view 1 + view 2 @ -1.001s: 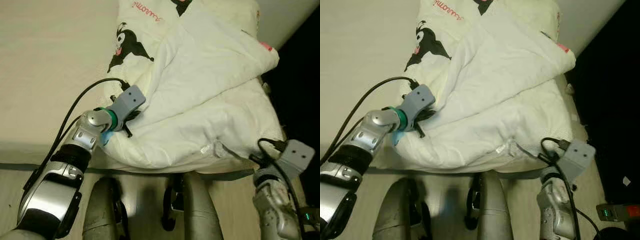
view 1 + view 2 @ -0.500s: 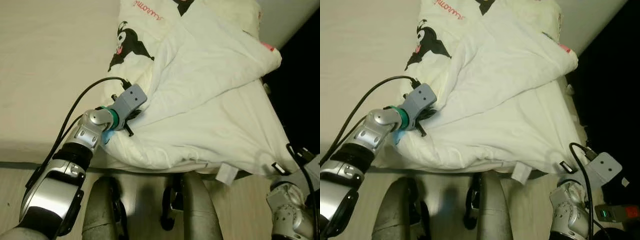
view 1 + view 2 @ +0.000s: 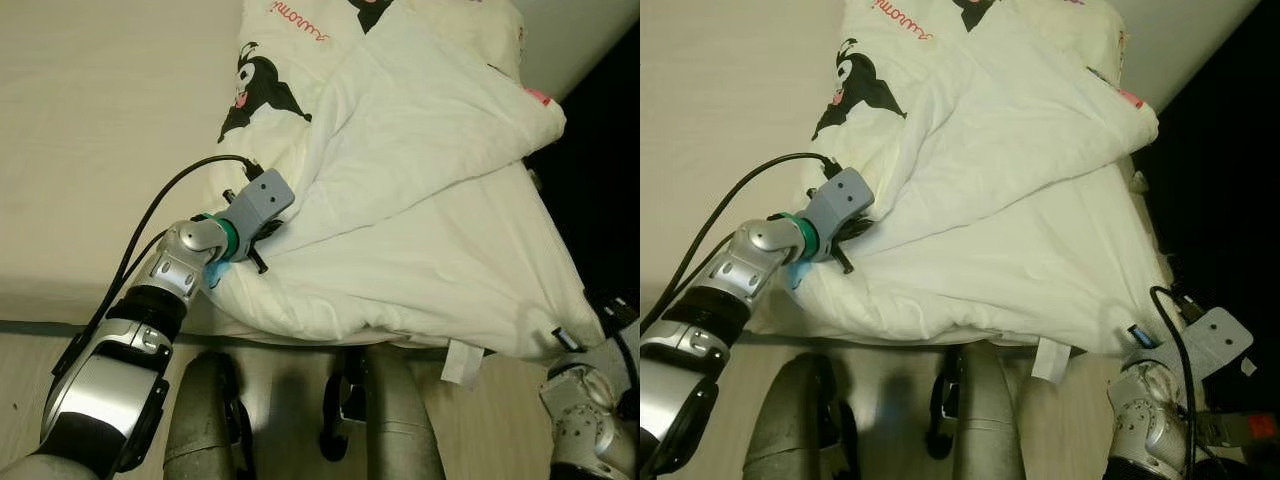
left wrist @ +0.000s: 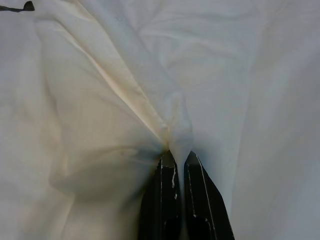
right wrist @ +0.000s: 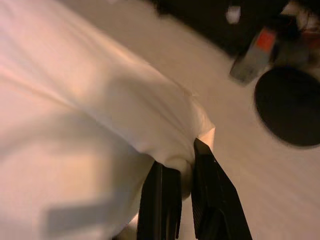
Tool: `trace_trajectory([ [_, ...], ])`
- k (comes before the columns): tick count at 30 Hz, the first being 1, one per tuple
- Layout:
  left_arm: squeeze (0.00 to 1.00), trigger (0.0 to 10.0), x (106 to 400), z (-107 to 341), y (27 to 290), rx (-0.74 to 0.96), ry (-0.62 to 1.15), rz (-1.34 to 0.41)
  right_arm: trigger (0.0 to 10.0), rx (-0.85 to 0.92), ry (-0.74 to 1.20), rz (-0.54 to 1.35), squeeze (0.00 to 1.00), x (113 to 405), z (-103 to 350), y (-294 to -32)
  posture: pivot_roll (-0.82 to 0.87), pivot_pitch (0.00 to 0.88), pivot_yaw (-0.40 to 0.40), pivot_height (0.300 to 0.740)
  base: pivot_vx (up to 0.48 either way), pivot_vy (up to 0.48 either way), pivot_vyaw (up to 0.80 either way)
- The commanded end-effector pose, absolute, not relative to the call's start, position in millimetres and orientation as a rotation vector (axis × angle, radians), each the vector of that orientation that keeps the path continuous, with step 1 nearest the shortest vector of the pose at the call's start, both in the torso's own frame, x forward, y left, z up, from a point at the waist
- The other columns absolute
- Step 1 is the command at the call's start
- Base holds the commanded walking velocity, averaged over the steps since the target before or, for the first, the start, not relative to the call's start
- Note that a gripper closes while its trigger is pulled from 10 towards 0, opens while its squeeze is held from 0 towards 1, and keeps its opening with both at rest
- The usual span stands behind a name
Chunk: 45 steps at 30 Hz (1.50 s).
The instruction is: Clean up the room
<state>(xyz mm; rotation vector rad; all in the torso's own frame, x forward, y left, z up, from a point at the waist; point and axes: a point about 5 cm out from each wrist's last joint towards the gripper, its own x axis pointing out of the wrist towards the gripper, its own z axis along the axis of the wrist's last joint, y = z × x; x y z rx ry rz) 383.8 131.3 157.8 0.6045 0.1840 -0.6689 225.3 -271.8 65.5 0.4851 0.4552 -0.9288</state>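
Two tools grip one white blanket point(image 3: 420, 230) that lies rumpled across the bed point(image 3: 90, 130). The left tool point(image 4: 178, 159) pinches a fold of the cloth at the blanket's left edge, fingers nearly together. The right tool point(image 5: 186, 165) clamps the blanket's near right corner, which is stretched out past the bed's edge above the floor point(image 5: 240, 110).

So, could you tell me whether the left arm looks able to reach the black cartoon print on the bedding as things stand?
Probably not yet: the left gripper is shut on the white duvet, so it would need to let go before reaching the cartoon print beyond it.
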Motion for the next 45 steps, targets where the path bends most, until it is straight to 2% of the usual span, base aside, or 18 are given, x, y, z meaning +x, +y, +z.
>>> trace_trajectory([
  [1, 0.0, 0.0, 381.6, 148.2, 127.3, 0.612, 0.221, -0.691, 10.0, 0.492, 0.548, -0.966, 0.0, 209.2, 50.4, -271.2, -0.11, 0.271, -0.097, 0.61, 0.0, 0.0, 0.0],
  [4, 0.0, 0.0, 382.0, 148.7, 125.7, 0.613, 0.217, -0.693, 10.0, 0.501, 0.554, -0.903, 0.0, 211.1, 50.0, -261.8, -0.11, 0.271, -0.097, 0.61, 0.0, 0.0, 0.0],
  [5, 0.0, 0.0, 382.1, 148.7, 125.0, 0.613, 0.215, -0.696, 10.0, 0.503, 0.536, -0.902, 1.0, 213.2, 51.3, -262.3, -0.11, 0.267, -0.094, 0.61, 0.0, 0.0, 0.0],
  [13, 0.0, 0.0, 382.0, 148.0, 124.5, 0.615, 0.215, -0.698, 10.0, 0.456, 0.519, -0.929, 1.0, 216.1, 54.4, -269.5, -0.11, 0.263, -0.092, 0.61, 0.0, 0.0, 0.0],
  [14, 0.0, 0.0, 381.9, 147.8, 124.3, 0.615, 0.216, -0.699, 10.0, 0.404, 0.503, -0.924, 0.42, 218.7, 58.6, -271.7, -0.11, 0.261, -0.093, 0.61, 0.0, 0.0, 0.0],
  [15, 0.0, 0.0, 381.9, 147.8, 124.3, 0.615, 0.216, -0.699, 10.0, 0.404, 0.503, -0.924, 0.42, 218.7, 58.6, -271.7, -0.11, 0.261, -0.093, 0.61, 0.0, 0.0, 0.0],
  [16, 0.0, 0.0, 381.8, 147.5, 124.3, 0.616, 0.216, -0.698, 10.0, 0.348, 0.473, -0.912, 0.0, 222.7, 64.5, -273.2, -0.11, 0.259, -0.093, 0.61, 0.0, 0.0, 0.0],
  [21, 0.0, 0.0, 382.3, 147.3, 124.6, 0.616, 0.216, -0.694, 10.0, 0.134, 0.236, -0.683, 0.0, 248.9, 105.1, -259.5, -0.11, 0.257, -0.09, 0.61, 0.0, 0.0, 0.0],
  [23, 0.0, 0.0, 382.3, 147.3, 124.6, 0.616, 0.216, -0.694, 10.0, 0.134, 0.236, -0.683, 0.0, 248.9, 105.1, -259.5, -0.11, 0.257, -0.09, 0.61, 0.0, 0.0, 0.0],
  [26, 0.0, 0.0, 383.8, 155.0, 125.9, 0.604, 0.164, -0.671, 10.0, -0.033, -0.017, -0.376, 0.0, 269.5, 147.1, -216.0, -0.11, 0.256, -0.073, 0.61, 0.0, 0.0, 0.0],
  [27, 0.0, 0.0, 383.8, 155.0, 125.9, 0.604, 0.164, -0.671, 10.0, -0.033, -0.017, -0.376, 0.0, 269.5, 147.1, -216.0, -0.11, 0.256, -0.073, 0.61, 0.0, 0.0, 0.0],
  [29, 0.0, 0.0, 379.7, 164.7, 127.6, 0.579, 0.088, -0.692, 10.0, -0.053, -0.114, -0.231, 0.0, 277.9, 163.2, -184.1, -0.1, 0.252, -0.06, 0.61, 0.0, 0.0, 0.0],
  [33, 0.0, 0.0, 371.9, 166.9, 129.5, 0.579, 0.054, -0.738, 10.0, -0.059, -0.155, -0.181, 0.0, 282.8, 169.0, -170.1, -0.1, 0.251, -0.047, 0.61, 0.0, 0.0, 0.0],
  [34, 0.0, 6.9, 364.8, 165.8, 133.0, 0.609, 0.041, -0.759, 10.0, -0.042, -0.149, -0.188, 0.0, 286.9, 168.2, -168.0, -0.1, 0.249, -0.038, 0.61, 0.0, 0.0, 0.0],
  [37, 0.0, 6.9, 364.8, 165.8, 133.0, 0.609, 0.041, -0.759, 10.0, -0.042, -0.149, -0.188, 0.0, 286.9, 168.2, -168.0, -0.1, 0.249, -0.038, 0.61, 0.0, 0.0, 0.0],
  [38, 0.0, 10.0, 360.5, 165.3, 137.0, 0.622, 0.037, -0.742, 10.0, -0.03, -0.143, -0.192, 0.0, 290.1, 166.7, -167.3, -0.1, 0.249, -0.028, 0.61, 0.0, 0.0, 0.0],
  [39, 1.0, 10.0, 359.5, 168.4, 138.6, 0.631, 0.022, -0.71, 10.0, -0.012, -0.125, -0.187, 0.0, 293.6, 162.9, -165.9, -0.09, 0.245, -0.024, 0.61, 0.0, 0.0, 0.0],
  [45, 1.0, 10.0, 360.6, 175.5, 139.2, 0.682, -0.004, -0.669, 10.0, -0.001, -0.112, -0.167, 0.0, 297.1, 156.8, -164.2, -0.11, 0.242, -0.011, 0.61, 0.0, 0.0, 0.0],
])
